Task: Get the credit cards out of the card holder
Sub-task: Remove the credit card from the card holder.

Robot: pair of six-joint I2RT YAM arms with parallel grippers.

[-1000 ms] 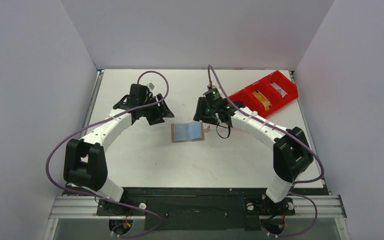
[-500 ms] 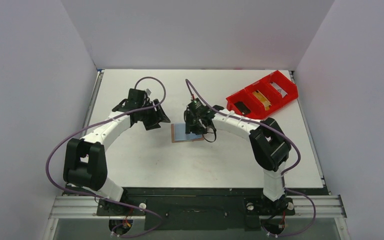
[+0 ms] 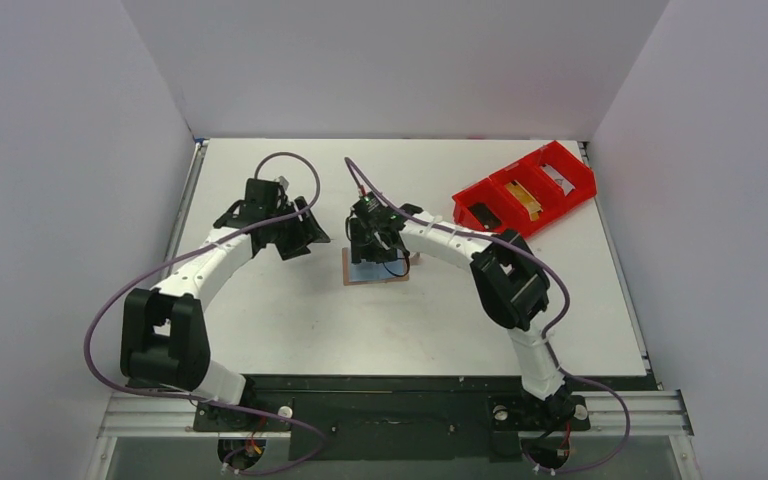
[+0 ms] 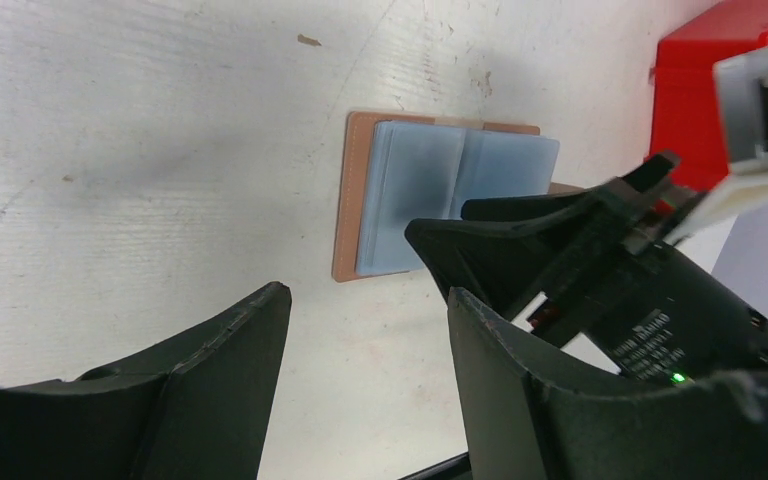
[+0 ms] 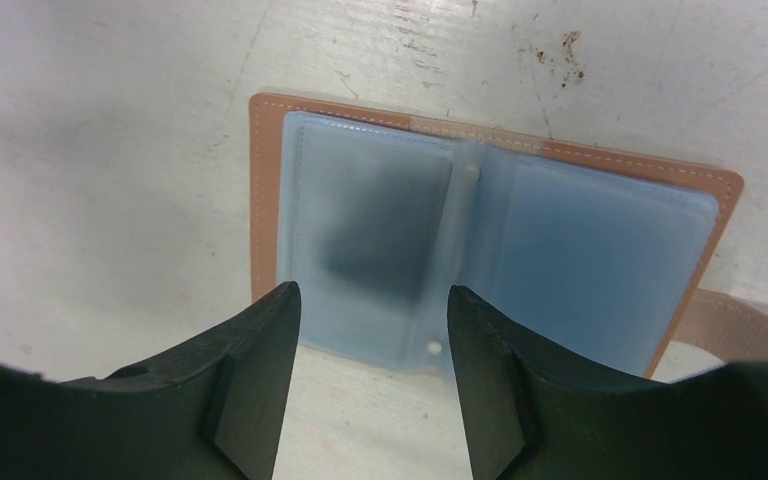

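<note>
Two pincers are spread open and neither holds anything; the card holder [image 3: 375,270] lies unfolded and flat on the table [image 3: 290,330], about midway between the left and right edges and slightly nearer the near edge. The top view shows the right pincer [image 3: 372,240] directly over the holder and hiding part of it, the left pincer [image 3: 300,235] near its left side and apart from it, and a red tray [image 3: 525,190] by the far right corner; the right wrist view shows nothing of the tray or the other arm. It does show both pale blue pockets inside the tan border, the tab [image 5: 750,330] jutting from one side, and the right fingers [image 5: 250,390] standing apart across the edge of one pocket; whether they touch it cannot be told. A dark patch lies on that pocket; card or shadow, it cannot be told. The left wrist view has the right pincer covering one corner of the holder.
</note>
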